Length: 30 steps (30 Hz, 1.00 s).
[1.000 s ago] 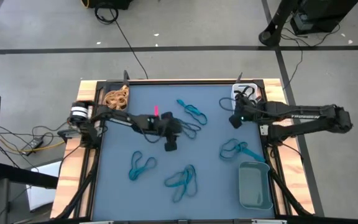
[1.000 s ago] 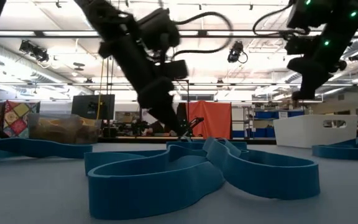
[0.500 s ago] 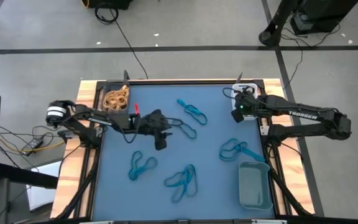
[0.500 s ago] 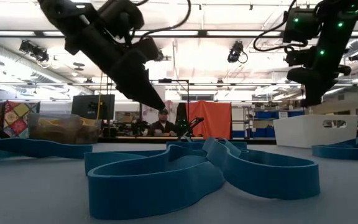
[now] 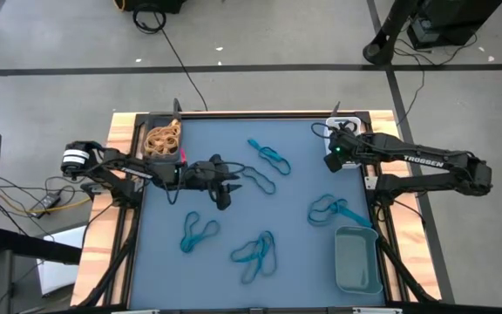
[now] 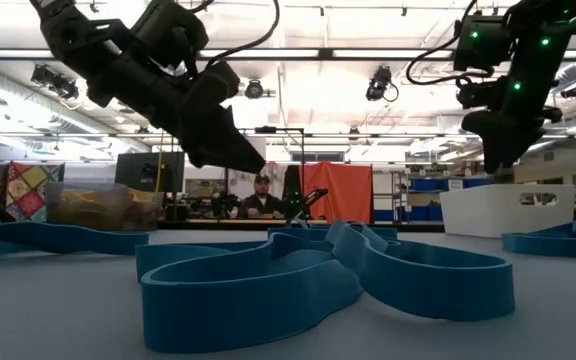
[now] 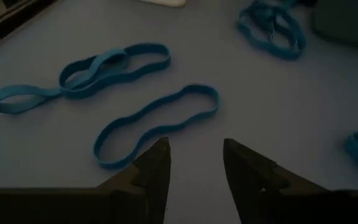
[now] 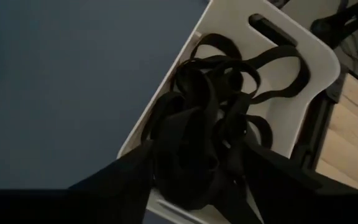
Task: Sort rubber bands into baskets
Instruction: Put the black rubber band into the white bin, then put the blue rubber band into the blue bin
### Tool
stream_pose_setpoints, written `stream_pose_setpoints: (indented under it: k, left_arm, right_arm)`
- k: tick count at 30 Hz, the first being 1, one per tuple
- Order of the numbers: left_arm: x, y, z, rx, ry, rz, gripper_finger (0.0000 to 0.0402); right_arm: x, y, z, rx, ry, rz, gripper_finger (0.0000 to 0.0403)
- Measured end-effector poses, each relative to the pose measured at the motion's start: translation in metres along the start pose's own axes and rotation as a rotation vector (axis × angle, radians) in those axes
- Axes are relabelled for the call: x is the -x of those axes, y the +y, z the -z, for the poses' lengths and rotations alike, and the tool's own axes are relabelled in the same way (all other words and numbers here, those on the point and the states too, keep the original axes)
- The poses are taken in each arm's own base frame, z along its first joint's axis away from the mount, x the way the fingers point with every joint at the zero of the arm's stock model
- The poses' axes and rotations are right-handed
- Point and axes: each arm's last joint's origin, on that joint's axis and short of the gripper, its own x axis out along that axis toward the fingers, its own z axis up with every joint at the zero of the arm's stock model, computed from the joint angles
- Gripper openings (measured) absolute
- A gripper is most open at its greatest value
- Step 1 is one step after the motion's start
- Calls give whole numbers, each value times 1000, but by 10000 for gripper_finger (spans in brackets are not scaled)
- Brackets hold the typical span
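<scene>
The worry from here is at the right of the high frame: the right gripper (image 5: 332, 162) hangs just over the white basket (image 8: 303, 59), its fingers parted above the heap of black rubber bands (image 8: 213, 124). One loop could cling to a fingertip and be dragged back out as the arm lifts.

Mid-frame, the left gripper (image 7: 195, 163) reaches out low from the left edge, tilted down toward the mat, fingers apart and empty, nose aimed at a long blue rubber band (image 7: 157, 124). Too shallow a pinch might slide off it.

Tan bands (image 5: 163, 136) fill the dark basket at upper left; the grey-teal basket (image 5: 357, 260) sits lower right.
</scene>
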Motion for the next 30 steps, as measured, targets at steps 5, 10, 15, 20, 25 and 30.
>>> stream_pose_setpoints:
  k: [5,10,15,20,25,30]
  left_arm:
    - [1,-2,3,90,6,7,151]
    - [3,-15,5,189,11,33,151]
    - [6,-31,8,201,9,67,151]
    - [9,-41,10,212,-1,67,151]
    - [11,-50,12,194,-8,61,151]
    - [13,-55,13,180,-10,56,151]
  right_arm:
    - [-1,-3,1,-31,-4,58,268]
    - [0,0,0,-5,3,8,260]
    - [3,12,-5,92,-37,-161,248]
    - [11,32,-16,97,-157,-404,237]
    - [9,51,-23,93,-204,-471,224]
    - [-8,72,-24,136,-153,-467,206]
